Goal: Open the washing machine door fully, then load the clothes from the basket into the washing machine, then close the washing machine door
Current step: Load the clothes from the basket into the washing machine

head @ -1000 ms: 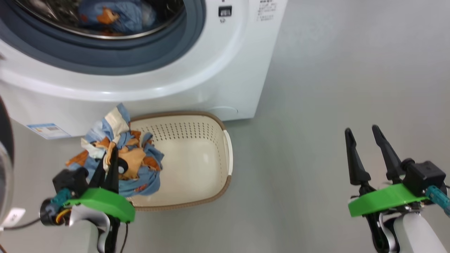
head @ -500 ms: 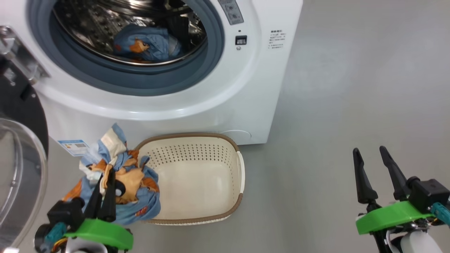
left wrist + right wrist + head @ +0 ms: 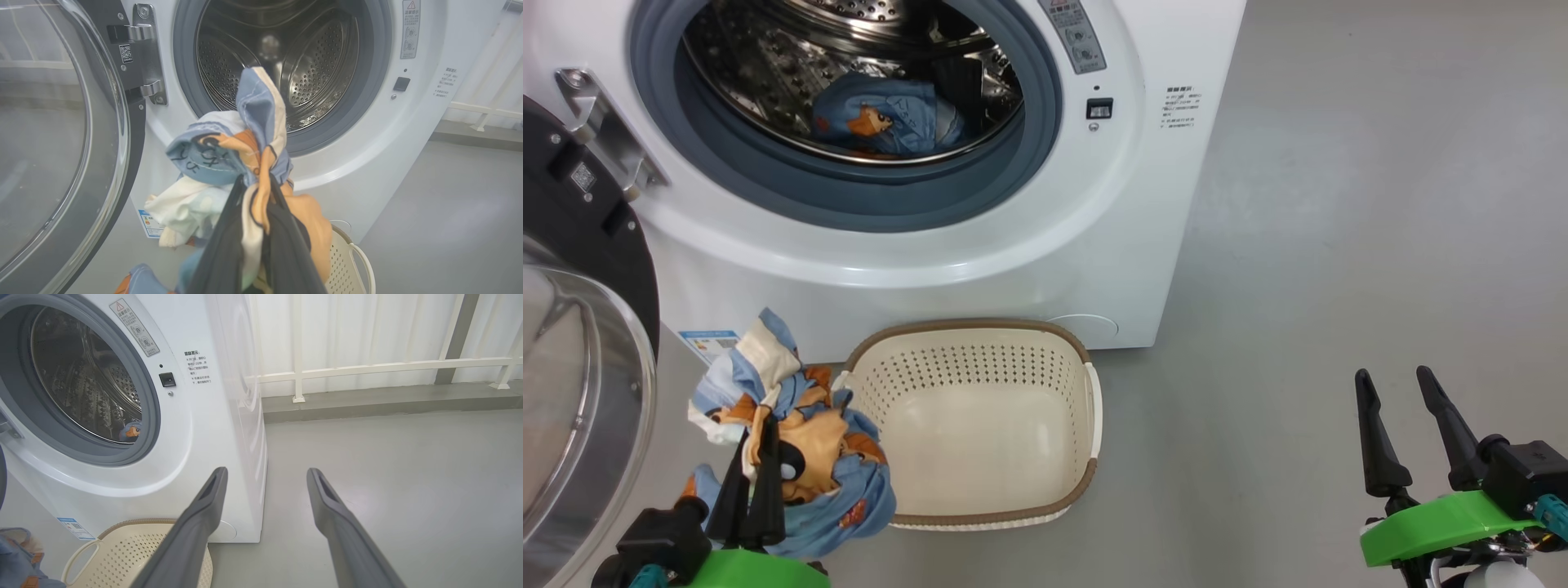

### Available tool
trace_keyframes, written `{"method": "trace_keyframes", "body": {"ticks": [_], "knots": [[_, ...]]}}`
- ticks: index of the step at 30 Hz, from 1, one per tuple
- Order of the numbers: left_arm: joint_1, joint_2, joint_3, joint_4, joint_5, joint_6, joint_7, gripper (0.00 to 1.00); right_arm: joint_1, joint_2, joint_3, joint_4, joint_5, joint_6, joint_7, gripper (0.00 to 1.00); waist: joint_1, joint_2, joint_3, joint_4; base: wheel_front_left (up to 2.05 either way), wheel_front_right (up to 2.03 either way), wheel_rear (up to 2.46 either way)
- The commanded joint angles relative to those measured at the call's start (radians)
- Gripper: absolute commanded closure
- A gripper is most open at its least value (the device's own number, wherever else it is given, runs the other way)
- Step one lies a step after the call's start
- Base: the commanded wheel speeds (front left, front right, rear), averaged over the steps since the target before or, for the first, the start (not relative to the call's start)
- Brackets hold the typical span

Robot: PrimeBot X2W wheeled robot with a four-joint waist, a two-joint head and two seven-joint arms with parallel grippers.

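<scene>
Left gripper [image 3: 756, 429] fingers clenched on clothes [image 3: 805, 445], held just left of basket [image 3: 980, 329] before washer [image 3: 1029, 261]; door [image 3: 572, 192] open. One garment [image 3: 882, 114] in drum [image 3: 768, 73]. Right gripper [image 3: 1392, 377] fingers released, spread over floor [image 3: 1339, 204].

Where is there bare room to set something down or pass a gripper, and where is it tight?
Free: the floor right of the washing machine and basket, up to the open right gripper; the basket's bare inside; the drum mouth above one garment. Crowded: between the washing machine door and basket, where the left gripper holds the clothes.
</scene>
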Motion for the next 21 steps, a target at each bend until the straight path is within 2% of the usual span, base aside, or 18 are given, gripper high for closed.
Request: {"method": "trace_keyframes", "body": {"ticks": [1, 12, 21], "knots": [[-0.002, 0.005, 0.036, -0.037, 0.010, -0.002, -0.011, 1.00, -0.001, -0.017, 0.022, -0.028, -0.001, 0.007, -0.008, 0.00, 0.0000, 0.0000, 0.004, -0.001, 0.00, 0.00, 0.00], [-0.082, -0.003, 0.042, -0.049, 0.003, -0.002, -0.011, 1.00, -0.039, -0.008, 0.023, -0.041, 0.000, 0.007, -0.008, 0.00, 0.0000, 0.0000, 0.081, -0.019, 0.00, 0.00, 0.00], [-0.235, 0.025, 0.040, -0.025, 0.014, -0.002, -0.011, 1.00, -0.085, 0.008, 0.021, -0.049, 0.000, 0.007, -0.008, 0.00, 0.0000, 0.0000, 0.168, -0.044, 0.00, 0.00, 0.00]]}}
